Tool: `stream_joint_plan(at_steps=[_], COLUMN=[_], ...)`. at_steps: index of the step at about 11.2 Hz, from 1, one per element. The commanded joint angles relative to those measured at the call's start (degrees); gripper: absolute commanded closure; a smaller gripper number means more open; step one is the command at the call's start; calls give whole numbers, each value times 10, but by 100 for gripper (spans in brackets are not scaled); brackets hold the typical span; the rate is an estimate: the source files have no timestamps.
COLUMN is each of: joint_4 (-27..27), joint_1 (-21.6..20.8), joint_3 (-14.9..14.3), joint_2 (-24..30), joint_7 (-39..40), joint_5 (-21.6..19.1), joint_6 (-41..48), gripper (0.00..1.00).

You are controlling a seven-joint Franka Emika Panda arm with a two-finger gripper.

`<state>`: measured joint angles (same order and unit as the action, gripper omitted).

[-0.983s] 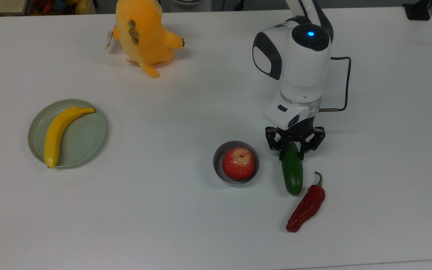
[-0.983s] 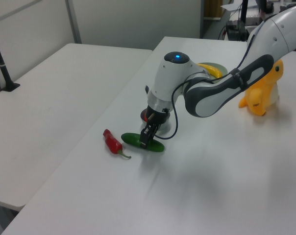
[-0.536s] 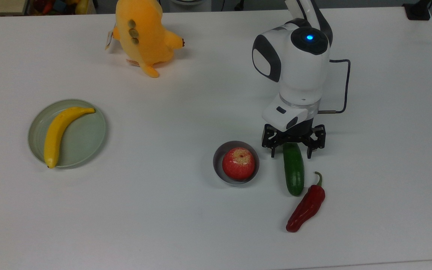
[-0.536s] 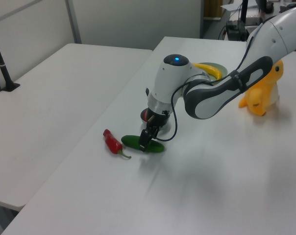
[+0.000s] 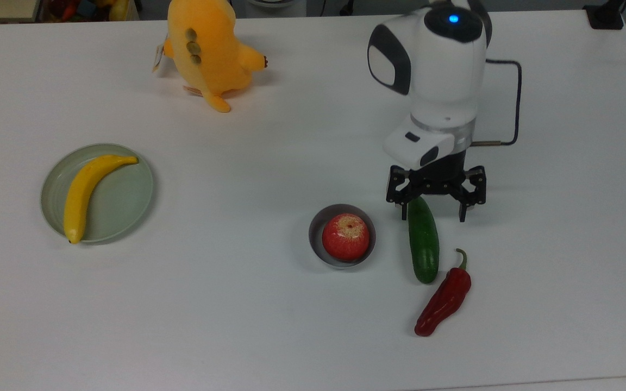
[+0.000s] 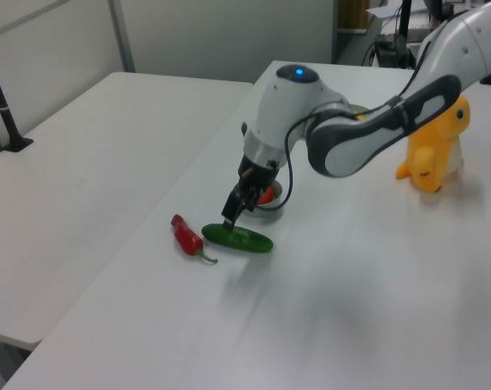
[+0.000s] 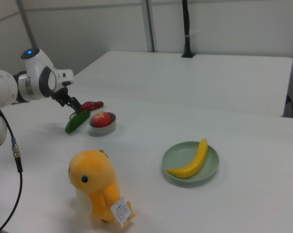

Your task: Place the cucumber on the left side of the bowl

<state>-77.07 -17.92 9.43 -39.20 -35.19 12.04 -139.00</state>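
The dark green cucumber lies flat on the white table, just to the top view's right of the small grey bowl, which holds a red apple. My gripper hangs open over the cucumber's far end, with one finger on either side and nothing held. In the left view the gripper is raised a little above the cucumber, with the bowl behind it. In the right view the cucumber lies left of the bowl, below the gripper.
A red chili lies close beside the cucumber's near end. A pale green plate with a banana sits at the top view's left. An orange plush toy stands at the back. The arm's cable loops behind the wrist.
The gripper was shut on the cucumber's far end a second ago. It has opened, let the cucumber go, and lifted straight up. The cucumber lies on the table.
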Motion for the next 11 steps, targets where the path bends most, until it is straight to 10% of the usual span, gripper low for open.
stream_joint_plan(at_steps=[1, 7, 11], joint_4=[-62, -108, -111], joint_1=[24, 53, 58], joint_3=[5, -4, -97], joint_2=[100, 336, 434], joint_7=[-5, -3, 107], joint_5=[-21, -93, -154], joint_6=[58, 359, 510], gripper=[0, 0, 0])
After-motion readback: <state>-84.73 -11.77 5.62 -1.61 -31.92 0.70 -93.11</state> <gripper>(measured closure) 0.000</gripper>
